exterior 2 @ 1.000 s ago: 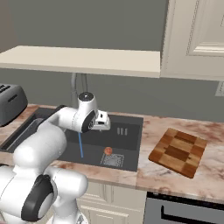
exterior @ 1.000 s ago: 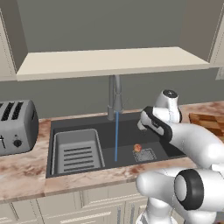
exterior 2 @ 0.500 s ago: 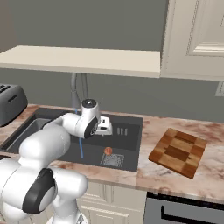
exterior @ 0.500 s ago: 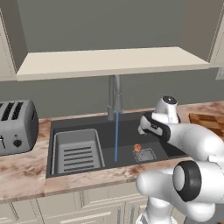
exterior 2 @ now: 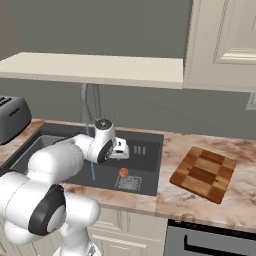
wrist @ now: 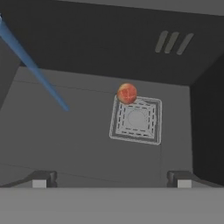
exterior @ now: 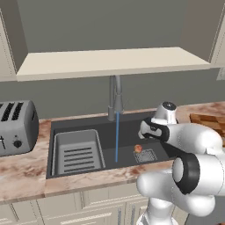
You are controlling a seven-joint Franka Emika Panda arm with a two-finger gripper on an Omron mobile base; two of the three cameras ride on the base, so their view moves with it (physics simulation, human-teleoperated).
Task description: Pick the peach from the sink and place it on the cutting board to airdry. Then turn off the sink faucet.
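Pink-brown marble counter (exterior 2: 200, 205) ran along the wall beneath a long pale shelf (exterior: 110, 61), with cream cabinet doors (exterior 2: 225, 45) hanging above its right end. Set into that counter was the sink (exterior: 132, 127), a dark grey basin, and a lighter grey ribbed tray insert (exterior: 78, 151) filled its left part. A silver toaster (exterior: 17, 127) stood on the counter to the left of the basin. At the back rim rose the sink faucet (exterior: 115, 99), and a thin blue stream of water (exterior: 117, 136) fell straight down from its spout to the basin floor.

The peach (wrist: 127, 93) sat on the basin floor, touching one corner of the square drain grate (wrist: 136, 120); from the right base camera it lay at the grate's back left corner (exterior 2: 123, 172). The water landed apart from it, off to the left.

My gripper (wrist: 111, 178) hung over the right part of the sink, above the peach and not touching it. My two fingertips (wrist: 41, 178) stood spread wide apart with nothing between them, and the grate showed through the gap.

The cutting board (exterior 2: 202, 172) lay flat on the counter to the right of the sink, well apart from the peach, with nothing on it.
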